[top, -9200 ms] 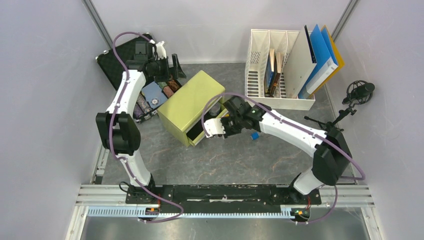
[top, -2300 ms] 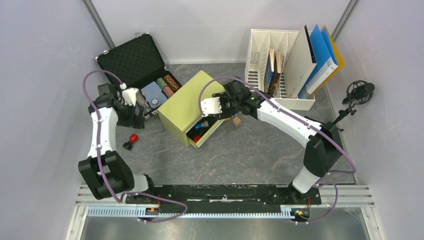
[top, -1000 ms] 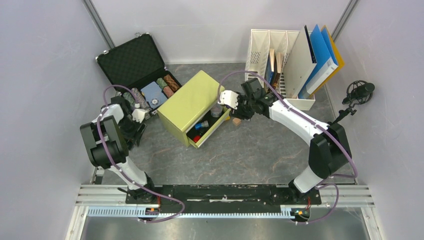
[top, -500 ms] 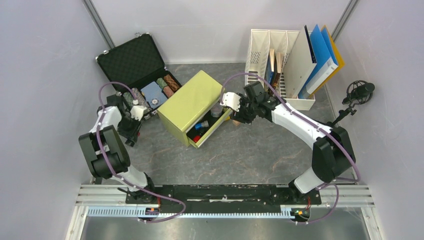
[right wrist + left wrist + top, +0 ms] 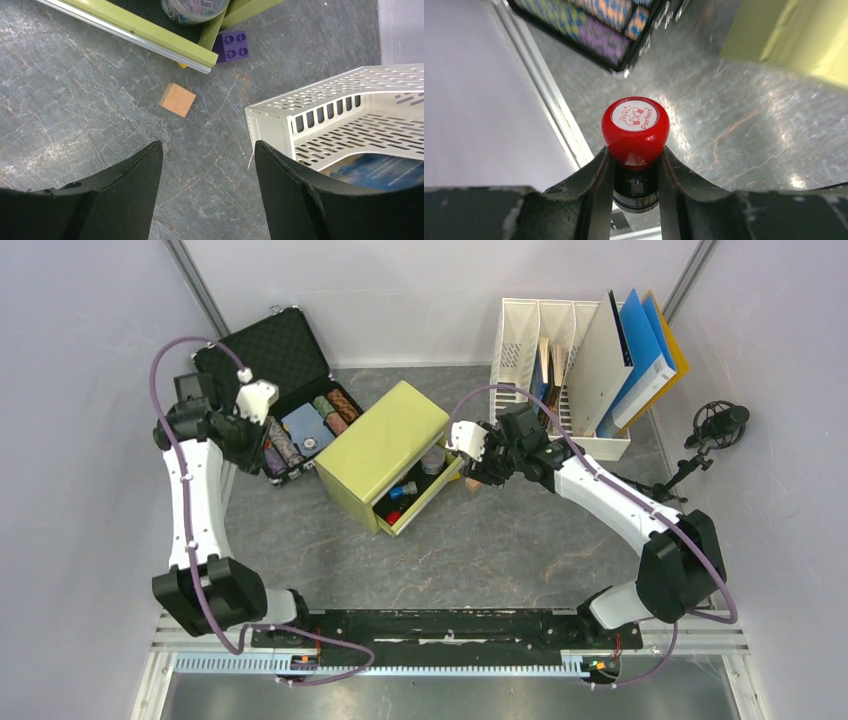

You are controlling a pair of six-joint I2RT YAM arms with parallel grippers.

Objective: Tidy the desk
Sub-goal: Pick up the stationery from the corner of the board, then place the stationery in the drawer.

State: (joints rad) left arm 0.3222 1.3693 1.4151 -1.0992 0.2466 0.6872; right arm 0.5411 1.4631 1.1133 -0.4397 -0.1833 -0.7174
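The desk (image 5: 480, 550) is a dark grey veined surface. My left gripper (image 5: 635, 150) is shut on a red-knobbed stamp (image 5: 635, 125) with a black base, held above the desk (image 5: 744, 125) near its left edge, beside the black case (image 5: 624, 35). From above, the left gripper (image 5: 247, 432) is at the case's near-left corner. My right gripper (image 5: 208, 145) hangs open and empty over the desk (image 5: 75, 100). A small wooden cube (image 5: 177, 100) lies just beyond the right gripper's fingertips. Seen from above, the right gripper (image 5: 478, 472) is right of the open drawer.
A yellow-green drawer cabinet (image 5: 385, 445) stands mid-desk, its drawer (image 5: 412, 492) open and holding small items. A purple brick (image 5: 231, 46) lies by the drawer's corner. The white file rack (image 5: 555, 380) holds books and folders. The case (image 5: 285, 390) holds chips. A microphone (image 5: 715, 425) stands at far right.
My left gripper closed on the red stamp low at the desk's left side and lifted it up toward the case. The right gripper shifted slightly right and opened wide.
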